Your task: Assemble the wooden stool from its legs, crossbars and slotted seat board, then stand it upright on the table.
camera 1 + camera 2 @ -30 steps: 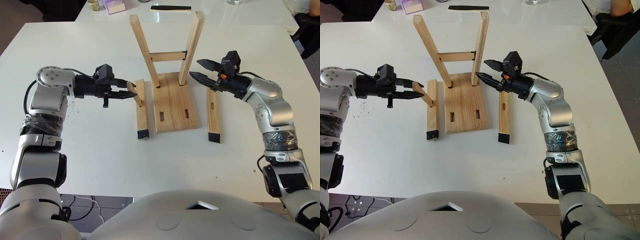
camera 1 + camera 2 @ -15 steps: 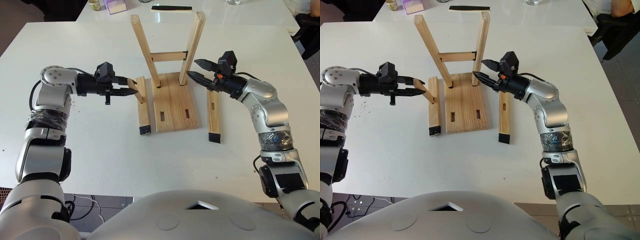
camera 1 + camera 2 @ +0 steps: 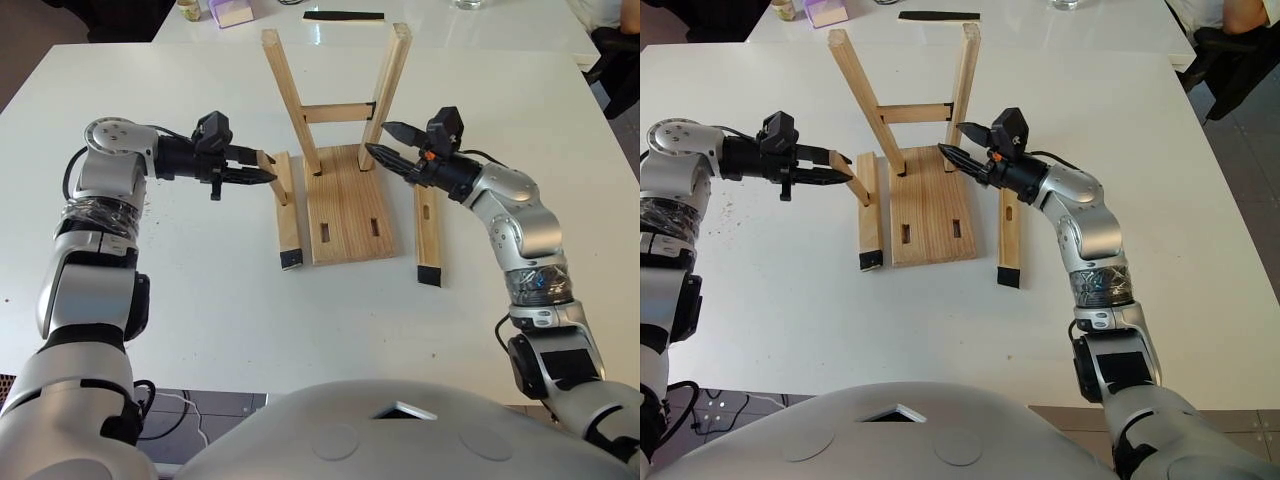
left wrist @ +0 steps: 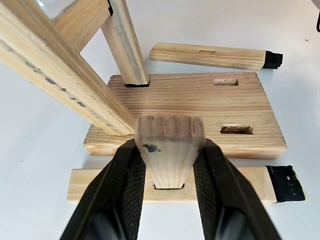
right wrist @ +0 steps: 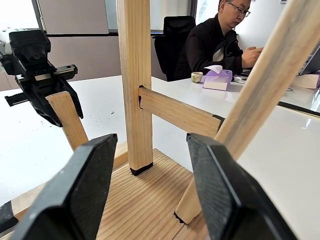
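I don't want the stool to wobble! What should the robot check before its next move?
1. Grip: left gripper shut on the short crossbar: ok.
2. Crossbar end sits in the lying leg: ok; how deep, cannot tell.
3. The right gripper is open at the standing leg, not clamped: ok.
4. Two free slots in the seat board: ok.
5. The other loose leg lies flat beside the board: ok.

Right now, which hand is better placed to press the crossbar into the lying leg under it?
The left hand: shut on the crossbar standing in the slot of that leg; the right hand is open across the seat board.
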{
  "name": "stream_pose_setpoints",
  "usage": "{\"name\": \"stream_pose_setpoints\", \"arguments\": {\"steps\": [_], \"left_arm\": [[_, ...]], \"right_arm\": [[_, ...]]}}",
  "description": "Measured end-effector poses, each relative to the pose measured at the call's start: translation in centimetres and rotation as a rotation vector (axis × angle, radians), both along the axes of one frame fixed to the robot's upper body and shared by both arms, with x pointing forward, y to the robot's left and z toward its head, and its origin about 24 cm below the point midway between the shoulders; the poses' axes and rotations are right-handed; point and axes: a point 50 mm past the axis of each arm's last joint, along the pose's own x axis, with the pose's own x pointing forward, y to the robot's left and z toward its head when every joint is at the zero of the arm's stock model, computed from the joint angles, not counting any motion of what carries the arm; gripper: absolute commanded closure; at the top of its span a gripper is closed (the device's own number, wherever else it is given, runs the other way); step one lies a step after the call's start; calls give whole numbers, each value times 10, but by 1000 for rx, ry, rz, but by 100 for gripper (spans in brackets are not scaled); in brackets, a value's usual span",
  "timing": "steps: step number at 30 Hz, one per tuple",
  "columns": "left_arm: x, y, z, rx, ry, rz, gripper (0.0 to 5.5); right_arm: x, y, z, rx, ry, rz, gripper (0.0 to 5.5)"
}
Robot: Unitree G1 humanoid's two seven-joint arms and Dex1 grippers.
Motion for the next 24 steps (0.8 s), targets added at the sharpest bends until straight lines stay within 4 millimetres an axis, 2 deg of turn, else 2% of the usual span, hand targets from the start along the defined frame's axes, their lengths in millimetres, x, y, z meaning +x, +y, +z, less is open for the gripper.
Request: {"name": "stream_pose_setpoints", "arguments": {"steps": [7, 8, 9, 10, 12, 13, 14, 17, 20, 22, 24], "left_arm": [[2, -5, -1, -1, -57, 6, 420], [3, -7, -2, -4, -82, 25, 383], [3, -9, -2, 0, -103, 40, 369], [1, -7, -6, 56, -101, 50, 352], [-16, 0, -34, 101, -12, 78, 320], [-25, 2, -40, 112, 0, 78, 320], [-30, 4, -39, 126, -6, 76, 320], [-34, 12, -15, 175, -90, 71, 320], [-62, 31, -4, 195, -79, 97, 320], [-76, 40, 1, 183, -82, 158, 320], [-76, 44, 15, 144, -157, 313, 320]], "right_arm": [[1, -4, -3, 4, 12, -35, 295], [2, -4, -4, 5, 14, -43, 295], [2, -6, -3, 7, 12, -52, 295], [2, -6, -3, 8, 11, -58, 295], [3, -10, -3, 11, 14, -76, 295], [4, -13, -4, 11, 19, -88, 295], [4, -16, -5, 13, 23, -106, 295], [-3, -20, -6, 24, 15, -156, 295], [-12, -29, -12, 32, 27, -220, 295], [-17, -31, -15, 32, 41, -243, 295], [-21, -32, -19, 33, 55, -259, 295]]}}
